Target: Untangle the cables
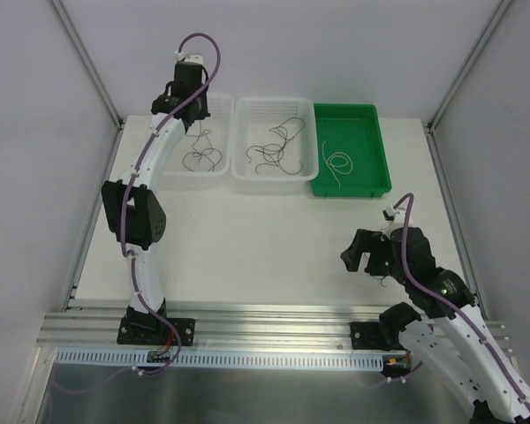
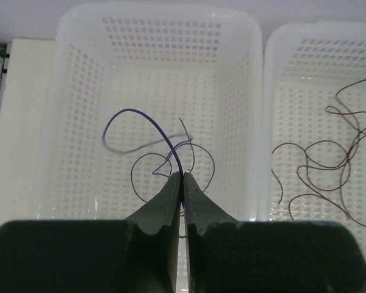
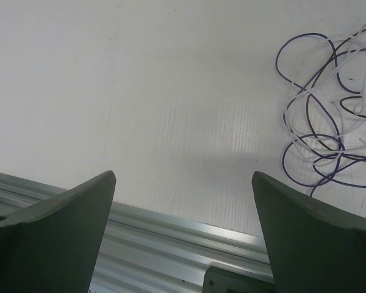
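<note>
My left gripper (image 2: pixel 182 176) (image 1: pixel 193 120) hangs over the left white basket (image 2: pixel 79 91) (image 1: pixel 214 177), shut on a thin purple-dark cable (image 2: pixel 134 111) that arcs up out of its tips. More dark cables (image 2: pixel 202 160) (image 1: pixel 203 156) lie on that basket's floor. Brownish cables (image 2: pixel 329 165) (image 1: pixel 278 148) lie curled in the middle white basket (image 1: pixel 243 110). A white cable (image 1: pixel 336 163) lies in the green tray (image 1: pixel 376 150). My right gripper (image 3: pixel 183 177) (image 1: pixel 360 256) stands open above the bare table, empty. Right of it lies a tangled clump of purple, white and brown cables (image 3: pixel 320 131).
An aluminium rail (image 1: pixel 265 318) (image 3: pixel 171 232) runs along the table's near edge, just below my right gripper. The white table (image 1: pixel 247 238) lies between the arms. Frame posts (image 1: pixel 88 62) stand at the back corners.
</note>
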Motion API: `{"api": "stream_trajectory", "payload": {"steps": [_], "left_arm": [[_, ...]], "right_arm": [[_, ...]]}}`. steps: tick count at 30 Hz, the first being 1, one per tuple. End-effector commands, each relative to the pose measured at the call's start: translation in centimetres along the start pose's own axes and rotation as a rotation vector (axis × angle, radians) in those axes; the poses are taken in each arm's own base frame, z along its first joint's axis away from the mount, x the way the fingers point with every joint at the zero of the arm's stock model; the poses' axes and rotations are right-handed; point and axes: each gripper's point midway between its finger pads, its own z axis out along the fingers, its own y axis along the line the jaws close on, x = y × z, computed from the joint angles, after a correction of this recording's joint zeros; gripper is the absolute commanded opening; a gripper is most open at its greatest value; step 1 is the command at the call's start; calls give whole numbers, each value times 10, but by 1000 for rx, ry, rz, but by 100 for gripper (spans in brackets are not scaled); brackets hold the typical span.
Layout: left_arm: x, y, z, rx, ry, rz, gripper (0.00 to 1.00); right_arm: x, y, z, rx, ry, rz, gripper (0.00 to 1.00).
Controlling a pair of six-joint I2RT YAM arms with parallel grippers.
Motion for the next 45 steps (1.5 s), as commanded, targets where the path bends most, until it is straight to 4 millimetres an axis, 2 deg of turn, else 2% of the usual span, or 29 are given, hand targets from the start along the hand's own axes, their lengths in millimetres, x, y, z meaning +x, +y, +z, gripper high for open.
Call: {"api": "stream_trajectory", "payload": {"steps": [1, 3, 6, 8, 9, 10, 12, 13, 14, 16, 17, 19, 20, 22, 23, 24, 25, 27, 28, 29, 30, 31, 33, 34, 35, 36, 37, 40, 45], "left_arm": [[0, 7, 13, 12, 5, 6, 5], [20, 7, 21, 13, 50, 22, 42], [31, 9, 13, 12, 76, 3, 88], [23, 9, -8, 35, 55, -26, 96], [32, 8, -12, 45, 76, -41, 98], [22, 6, -30, 72, 50, -56, 99], [33, 7, -42, 84, 71, -85, 99], [24, 7, -62, 106, 44, -103, 99], [32, 7, -66, 108, 58, -111, 99], [22, 2, -93, 163, 30, -158, 99], [34, -5, -99, 203, 62, -189, 99], [32, -6, -127, 250, 41, -209, 99], [50, -11, -131, 285, 82, -217, 99], [56, -9, -156, 316, 67, -228, 99], [81, -7, -157, 311, 114, -226, 99], [81, -4, -175, 329, 86, -228, 99], [108, -1, -175, 320, 133, -220, 99], [126, 5, -186, 324, 139, -201, 99], [129, 9, -200, 331, 110, -196, 99], [155, 13, -200, 325, 149, -177, 99], [157, 15, -214, 344, 117, -173, 99], [181, 17, -214, 345, 152, -161, 99], [198, 19, -220, 352, 159, -159, 99], [201, 21, -229, 364, 132, -163, 99], [219, 22, -227, 361, 161, -163, 99], [220, 24, -232, 366, 138, -164, 99], [233, 26, -231, 358, 154, -161, 99], [248, 31, -231, 343, 157, -159, 99], [255, 29, -234, 362, 161, -158, 99]], "right_arm": [[6, -9, -1, 35, 12, -17, 100], [6, -14, -1, 65, 10, -11, 100], [4, -17, -1, 88, 4, 6, 100], [4, -19, 1, 108, 5, 19, 99], [4, -23, 2, 132, 3, 31, 100], [4, -25, 3, 150, 8, 39, 100], [6, -37, 5, 228, 14, 62, 100], [6, -43, 5, 264, 18, 70, 100], [11, -49, 7, 308, 48, 66, 97], [13, -59, 10, 367, 52, 90, 97], [15, -61, 13, 382, 69, 100, 97], [20, -64, 20, 397, 79, 141, 97], [23, -68, 23, 414, 92, 155, 97], [27, -75, 30, 440, 84, 197, 97], [28, -77, 33, 443, 84, 213, 97], [31, -79, 37, 446, 97, 242, 97], [34, -80, 42, 444, 99, 263, 97], [40, -83, 50, 444, 126, 295, 97], [39, -83, 54, 438, 121, 306, 97], [43, -85, 57, 442, 131, 313, 97], [47, -89, 61, 461, 148, 320, 97], [45, -90, 65, 461, 142, 324, 98], [45, -92, 69, 473, 152, 328, 99], [46, -94, 73, 482, 161, 326, 97], [45, -95, 76, 489, 160, 326, 95], [44, -96, 78, 494, 159, 325, 93], [46, -98, 82, 506, 174, 319, 88], [52, -103, 89, 532, 203, 306, 76], [62, -101, 104, 511, 257, 294, 56]]}}
